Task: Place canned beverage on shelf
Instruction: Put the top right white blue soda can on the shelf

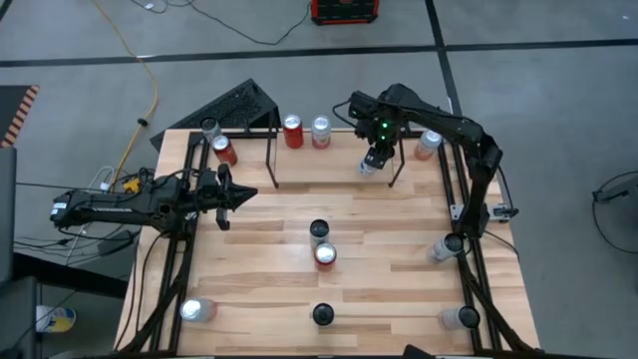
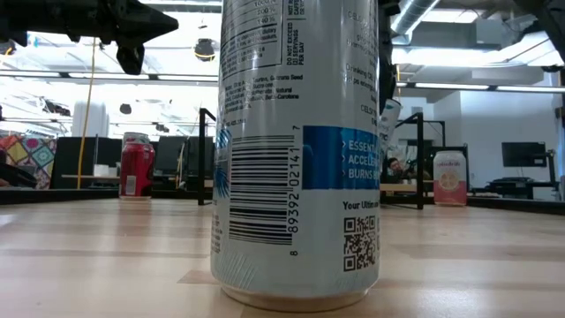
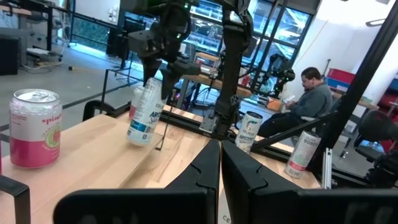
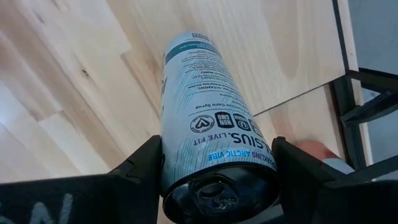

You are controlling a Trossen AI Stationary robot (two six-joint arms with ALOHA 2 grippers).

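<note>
My right gripper [image 1: 374, 158] hangs at the table's far side, over the black rod shelf [image 1: 271, 150], shut on a white and blue can [image 4: 205, 106]. The same can shows in the left wrist view [image 3: 144, 112], tilted above the wood. Red and silver cans [image 1: 292, 131] stand at the shelf's far rail, with more cans at its left end [image 1: 224, 150] and right end [image 1: 429, 143]. My left gripper [image 1: 227, 194] waits shut at the table's left side, touching nothing. My right gripper pinches the can's upper wall just below its top rim [image 4: 217, 163], one finger [image 4: 146, 163] on each side. The fingers come from above, pointing down. The can hangs below them, tilted, its bottom end [image 3: 138, 138] clear of the table.
Two cans [image 1: 321, 243] stand at mid table and one [image 1: 322, 314] near the front edge, filling the low view [image 2: 296, 150]. More cans are at the front left [image 1: 196, 310] and along the right rail [image 1: 444, 247]. A person [image 3: 311, 99] sits beyond the table.
</note>
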